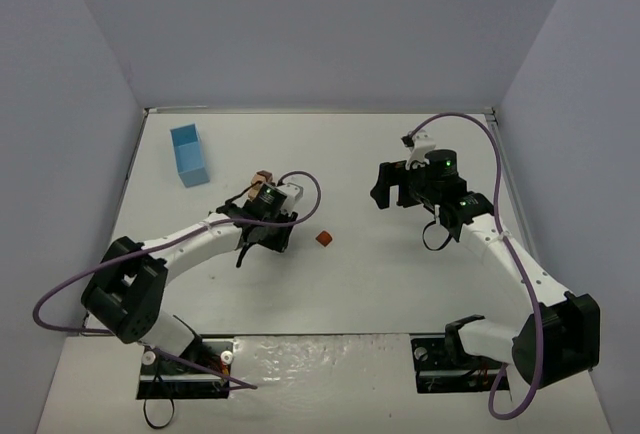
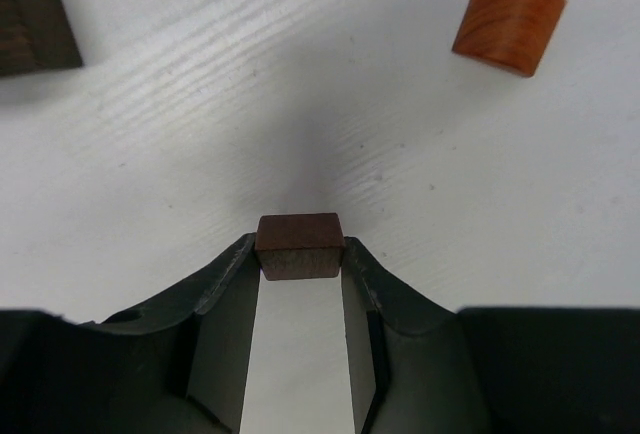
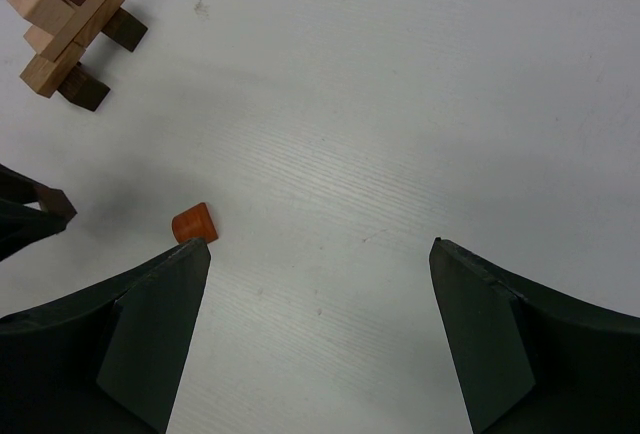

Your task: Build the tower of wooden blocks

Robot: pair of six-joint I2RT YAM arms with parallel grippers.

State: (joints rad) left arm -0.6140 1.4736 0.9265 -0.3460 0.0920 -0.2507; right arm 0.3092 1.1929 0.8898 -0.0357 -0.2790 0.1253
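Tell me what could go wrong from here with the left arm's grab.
1. The left gripper pinches the brown block only at the very tips, so it may slip or twist out.
2. The tower is a crisscross with overhanging ends; a heavy placement could topple it.

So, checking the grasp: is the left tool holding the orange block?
No, the left tool pinches a brown block; the orange block lies apart.

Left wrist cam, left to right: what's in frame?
dark block → brown block, pinched in the left gripper → orange block
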